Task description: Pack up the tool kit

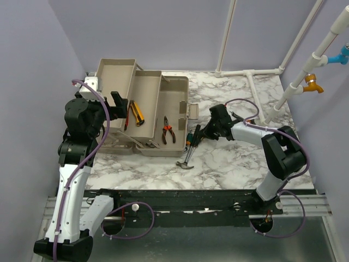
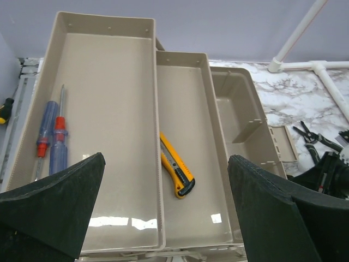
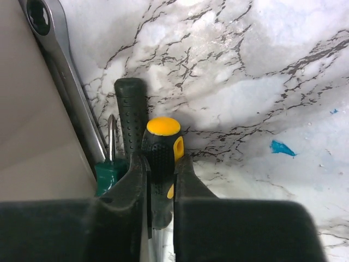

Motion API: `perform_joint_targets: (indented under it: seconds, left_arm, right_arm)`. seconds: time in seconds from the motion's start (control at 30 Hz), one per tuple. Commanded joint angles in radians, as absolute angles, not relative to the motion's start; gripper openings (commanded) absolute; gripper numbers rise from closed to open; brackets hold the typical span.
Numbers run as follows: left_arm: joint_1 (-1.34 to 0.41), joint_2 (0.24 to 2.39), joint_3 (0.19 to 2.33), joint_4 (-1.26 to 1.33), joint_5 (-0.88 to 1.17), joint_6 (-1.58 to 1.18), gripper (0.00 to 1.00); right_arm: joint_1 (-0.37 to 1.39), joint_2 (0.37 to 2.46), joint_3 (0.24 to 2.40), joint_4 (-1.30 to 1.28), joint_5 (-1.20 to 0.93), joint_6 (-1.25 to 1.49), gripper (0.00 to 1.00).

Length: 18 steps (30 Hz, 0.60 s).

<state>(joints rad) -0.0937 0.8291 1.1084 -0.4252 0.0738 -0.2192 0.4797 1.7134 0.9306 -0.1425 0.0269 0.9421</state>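
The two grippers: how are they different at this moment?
The left gripper is open and holds nothing; the right gripper is shut on a black-and-yellow tool handle. The left one hangs above the toolbox trays; the right one is down near the marble table, beside the box. Both have two black fingers.

Cameras: one overhead, two wrist.
Top external looks down from 6 o'clock, far, whole table (image 1: 240, 158); left wrist close over toolbox (image 1: 175, 101) (image 2: 109, 125) at 10 o'clock, shared with top; right wrist hugs the marble.
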Motion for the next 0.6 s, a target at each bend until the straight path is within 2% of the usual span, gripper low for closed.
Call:
perform_joint_targets:
  seconds: [0.0, 0.2, 0.37, 0.57]
  left_arm:
    - [-0.094, 0.828, 1.093, -0.377, 0.201, -0.243, 0.99]
    - [-0.094, 0.842, 1.111, -0.385, 0.303, -0.294, 0.98]
    - [-0.108, 0.855, 1.101, -0.351, 0.468, -0.386, 0.98]
    - [-0.349, 0.914, 1.048, -0.307, 0.42, -0.446, 0.99]
  right_arm:
    - [0.487, 1.71, 0.958, -0.161, 0.03, 0.919, 0.01]
    - [0.488, 1.572, 0.923, -0.223, 0.15, 0.869, 0.01]
    - [0.487, 1.443, 0.89, -0.219, 0.137, 0.795, 0.01]
    - [0.488, 1.317, 0.876, -0.169, 0.01, 0.742, 0.01]
